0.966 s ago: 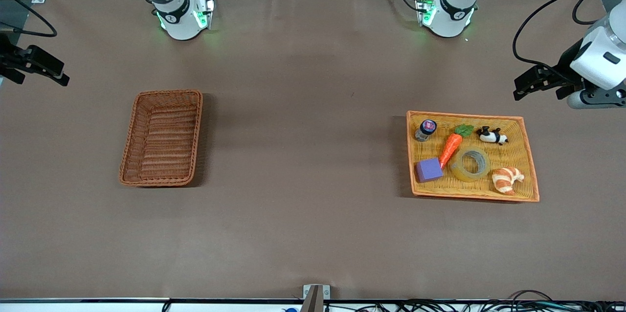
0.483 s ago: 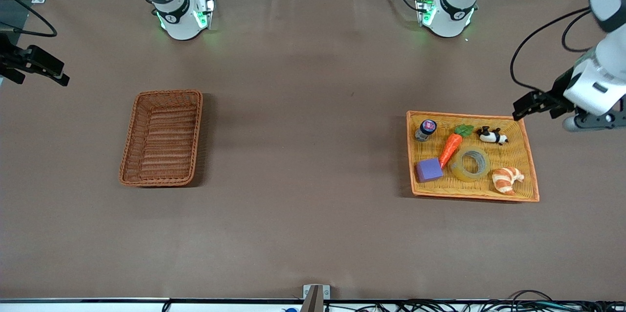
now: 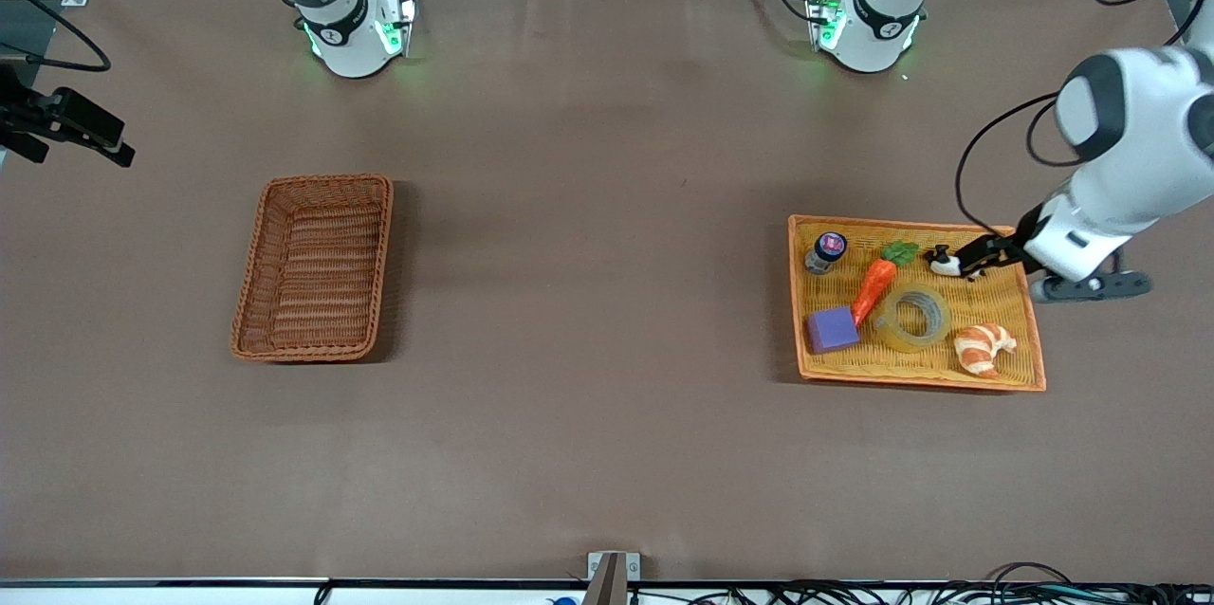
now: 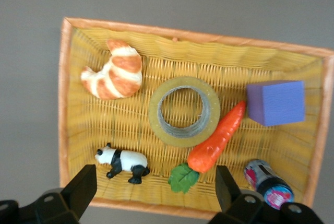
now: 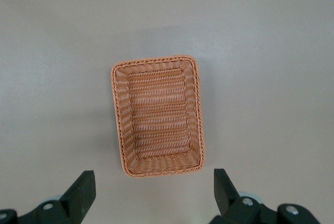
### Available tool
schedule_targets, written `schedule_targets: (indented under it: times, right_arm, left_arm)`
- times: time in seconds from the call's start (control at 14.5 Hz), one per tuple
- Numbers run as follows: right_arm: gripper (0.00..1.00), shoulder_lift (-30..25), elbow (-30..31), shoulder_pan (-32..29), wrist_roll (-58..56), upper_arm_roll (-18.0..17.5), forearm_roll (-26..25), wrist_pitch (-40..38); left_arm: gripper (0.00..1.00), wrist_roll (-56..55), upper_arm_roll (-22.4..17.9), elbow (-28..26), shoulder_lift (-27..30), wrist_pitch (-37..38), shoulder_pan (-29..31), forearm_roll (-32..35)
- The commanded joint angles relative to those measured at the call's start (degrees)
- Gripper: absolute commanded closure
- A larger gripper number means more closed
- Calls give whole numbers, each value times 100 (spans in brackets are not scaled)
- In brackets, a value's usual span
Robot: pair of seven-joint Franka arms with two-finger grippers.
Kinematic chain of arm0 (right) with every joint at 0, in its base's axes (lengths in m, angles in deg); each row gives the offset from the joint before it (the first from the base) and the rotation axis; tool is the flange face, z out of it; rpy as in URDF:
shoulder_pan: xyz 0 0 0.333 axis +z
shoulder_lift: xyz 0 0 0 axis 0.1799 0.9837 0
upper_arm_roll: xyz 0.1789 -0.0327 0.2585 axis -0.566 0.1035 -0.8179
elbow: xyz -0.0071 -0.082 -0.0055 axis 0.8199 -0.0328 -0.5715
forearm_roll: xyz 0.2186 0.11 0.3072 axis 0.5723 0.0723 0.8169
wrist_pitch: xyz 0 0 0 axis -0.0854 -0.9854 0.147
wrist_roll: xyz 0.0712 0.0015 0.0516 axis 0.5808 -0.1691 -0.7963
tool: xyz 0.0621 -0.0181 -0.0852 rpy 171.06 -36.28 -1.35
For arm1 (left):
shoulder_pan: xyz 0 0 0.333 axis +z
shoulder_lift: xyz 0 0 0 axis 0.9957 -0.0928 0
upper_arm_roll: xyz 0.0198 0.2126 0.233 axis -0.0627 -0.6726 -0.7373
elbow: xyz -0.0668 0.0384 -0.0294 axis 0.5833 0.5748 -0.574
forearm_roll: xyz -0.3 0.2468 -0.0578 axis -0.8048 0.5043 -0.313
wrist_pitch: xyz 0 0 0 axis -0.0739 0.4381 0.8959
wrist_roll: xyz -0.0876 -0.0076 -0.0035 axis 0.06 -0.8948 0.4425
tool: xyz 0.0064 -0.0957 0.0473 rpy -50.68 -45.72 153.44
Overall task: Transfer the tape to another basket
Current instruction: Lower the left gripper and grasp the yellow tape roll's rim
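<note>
The tape (image 3: 912,317), a translucent yellowish ring, lies flat in the wide yellow tray (image 3: 909,225) toward the left arm's end of the table. In the left wrist view the tape (image 4: 155,110) lies between a croissant and a carrot. My left gripper (image 3: 977,260) is open and empty, up over the tray's rim beside the toy panda (image 3: 946,261); its fingers (image 4: 83,185) straddle that rim in its wrist view. The reddish-brown basket (image 3: 313,265) stands empty toward the right arm's end. My right gripper (image 3: 114,150) waits open high over that end of the table, with the basket (image 5: 156,114) in its wrist view.
The tray also holds a carrot (image 3: 874,287), a purple cube (image 3: 832,330), a croissant (image 3: 984,348) and a small jar (image 3: 826,250). The carrot's tip is by the cube. The brown table (image 3: 588,302) is bare between basket and tray.
My left arm has swung down from high over the table to over the tray's rim by the panda. The right arm and all objects have not moved.
</note>
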Motion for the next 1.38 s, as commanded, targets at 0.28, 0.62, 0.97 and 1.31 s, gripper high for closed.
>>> schedule_targets:
  times: [0.28,0.62,0.97,1.31]
  right_arm:
    - [0,-14,-26,8,-60,16,98,-49]
    - [0,-5,-26,8,-60,25,98,-49]
    - [0,-14,-26,8,-60,17,98,-49]
    - [0,-5,-26,8,-60,25,98,-49]
  left_arm:
    - [0,161,-16,72,-1208,-1299,-13,6]
    - [0,152,-24,80,-1719,-1670,22,112]
    - [22,152,-24,89,-1912,-1766,39,121]
    - [89,116,-24,107,-1755,-1706,22,121]
